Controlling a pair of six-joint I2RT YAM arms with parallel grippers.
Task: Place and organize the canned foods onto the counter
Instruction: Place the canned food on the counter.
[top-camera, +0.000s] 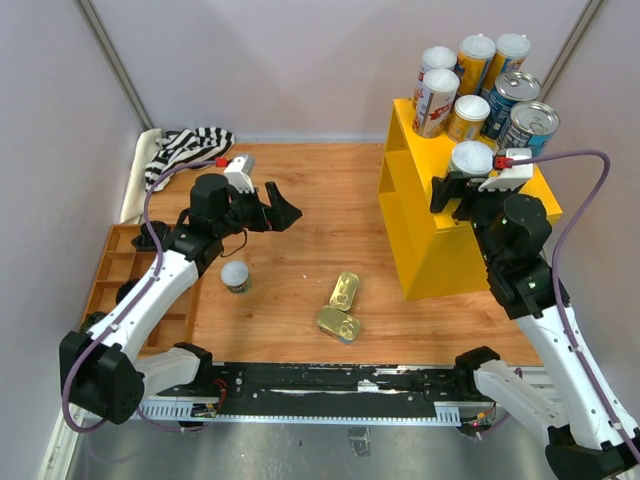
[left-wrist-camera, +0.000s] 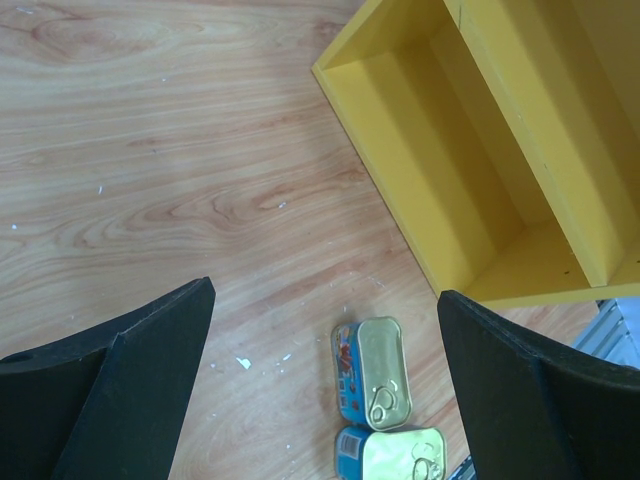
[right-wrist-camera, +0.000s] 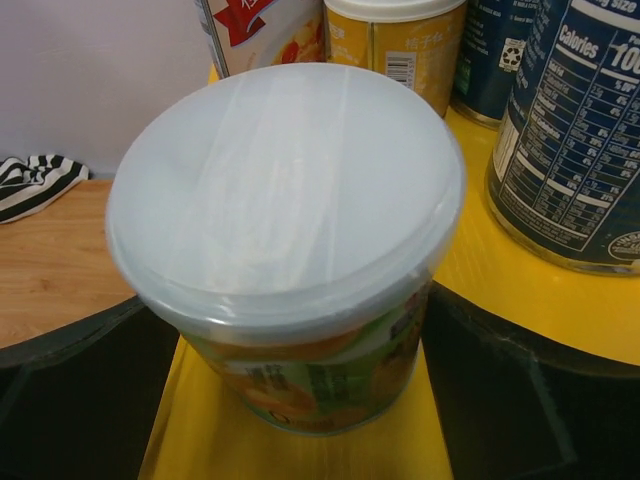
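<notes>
Cloth (top-camera: 185, 145) in black and white stripes lies bunched at the far left, with a brown wooden tray (top-camera: 115, 270) in front of it. Beside them the left gripper (top-camera: 275, 212) hovers over the table (top-camera: 320, 190), jaws wide apart and empty. A small white-lidded can (top-camera: 235, 275) stands below it. Two flat gold tins (top-camera: 340, 307) lie close together mid-table. On the right, the yellow counter (top-camera: 440, 250) carries a cluster of cans (top-camera: 490, 90) at its back. The right gripper (top-camera: 468, 185) has its jaws spread either side of a white-lidded tub (top-camera: 471, 157) standing on the counter's top.
</notes>
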